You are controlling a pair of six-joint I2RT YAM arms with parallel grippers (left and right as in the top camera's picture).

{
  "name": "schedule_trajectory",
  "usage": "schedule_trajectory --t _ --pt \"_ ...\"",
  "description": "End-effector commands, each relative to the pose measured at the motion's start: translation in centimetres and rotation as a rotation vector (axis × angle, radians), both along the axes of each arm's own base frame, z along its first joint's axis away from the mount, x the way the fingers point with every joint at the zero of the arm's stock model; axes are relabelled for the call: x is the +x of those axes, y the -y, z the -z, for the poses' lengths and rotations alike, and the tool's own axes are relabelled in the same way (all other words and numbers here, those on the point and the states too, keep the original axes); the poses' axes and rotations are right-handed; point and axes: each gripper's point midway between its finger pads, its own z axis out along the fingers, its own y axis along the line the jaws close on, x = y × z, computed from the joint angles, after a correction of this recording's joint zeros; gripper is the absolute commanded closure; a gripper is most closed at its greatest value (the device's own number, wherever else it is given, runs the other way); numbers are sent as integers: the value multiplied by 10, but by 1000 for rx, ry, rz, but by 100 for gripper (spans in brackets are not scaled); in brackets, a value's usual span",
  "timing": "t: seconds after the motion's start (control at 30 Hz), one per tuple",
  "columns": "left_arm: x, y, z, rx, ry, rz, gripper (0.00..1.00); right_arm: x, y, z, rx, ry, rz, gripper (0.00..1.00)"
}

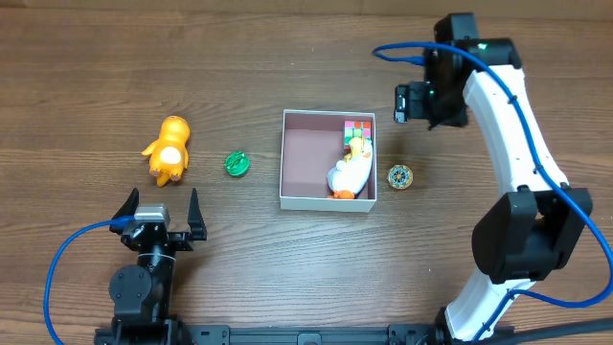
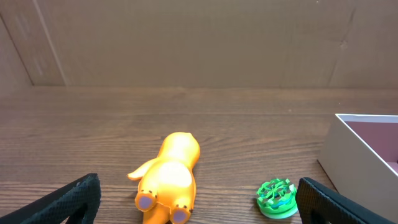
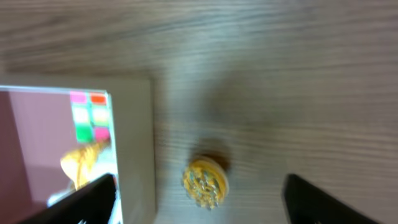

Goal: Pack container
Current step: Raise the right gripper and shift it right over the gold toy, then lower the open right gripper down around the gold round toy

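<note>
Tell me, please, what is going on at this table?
Two arms are packing toys into the container. A duck and a colour cube lie inside; an orange toy, a green disc and a gold disc lie on the table outside. Both the left gripper and the right gripper are open and empty.

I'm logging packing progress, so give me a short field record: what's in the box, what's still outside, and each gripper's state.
container: shallow square white-walled box with dull pink inside, mid-table
inside: white and yellow duck toy; multicoloured tiled cube
outside, left of box: orange animal figure; green round disc toy
outside, right of box: gold round disc toy
left gripper: open, empty
right gripper: open, empty
</note>
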Motion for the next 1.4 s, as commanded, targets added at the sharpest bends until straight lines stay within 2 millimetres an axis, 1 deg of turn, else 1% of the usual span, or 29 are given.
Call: schedule_trajectory --t 0.0,0.13,0.23,0.27,0.37,0.4,0.47,0.53,0.57,0.6,0.67,0.7,0.73,0.8,0.9,0.97,1.1,1.27,1.37 --pt "0 -2 0 23 2 -10 0 -14 16 -13 -41 -52 99 0" --pt "0 -2 0 23 2 -10 0 -42 23 -12 -53 -169 158 0" --pt "0 -2 0 23 2 -10 0 -50 24 -12 -41 -210 219 0" --pt "0 -2 0 23 2 -10 0 -50 11 -13 34 -220 238 0" --pt "0 -2 0 23 2 -10 0 -47 -16 -18 196 -231 227 0" --pt "0 -2 0 23 2 -10 0 -44 -22 -20 232 -220 221 0" --pt "0 -2 0 23 2 -10 0 -31 -28 -21 271 -174 214 0" --pt "0 -2 0 23 2 -10 0 -23 -26 -18 271 -157 301 7" --pt "0 -2 0 23 2 -10 0 -20 -23 -16 260 -159 377 8" --pt "0 -2 0 23 2 -10 0 -19 -15 -10 224 -166 491 8" --pt "0 -2 0 23 2 -10 0 -24 4 2 121 -186 722 10" --pt "0 -2 0 23 2 -10 0 -28 11 8 83 -196 810 10" --pt "0 -2 0 23 2 -10 0 -33 15 13 58 -208 879 10" --pt "0 -2 0 23 2 -10 0 -42 17 25 35 -245 980 9" --pt "0 -2 0 23 2 -10 0 -57 17 41 4 -303 1092 9" --pt "0 -2 0 23 2 -10 0 -63 17 51 -11 -323 1125 9" --pt "0 -2 0 23 2 -10 0 -65 17 68 -15 -319 1151 9" --pt "0 -2 0 23 2 -10 0 -73 17 79 -31 -343 1249 9" --pt "0 -2 0 23 2 -10 0 -74 12 85 -36 -336 1252 9"
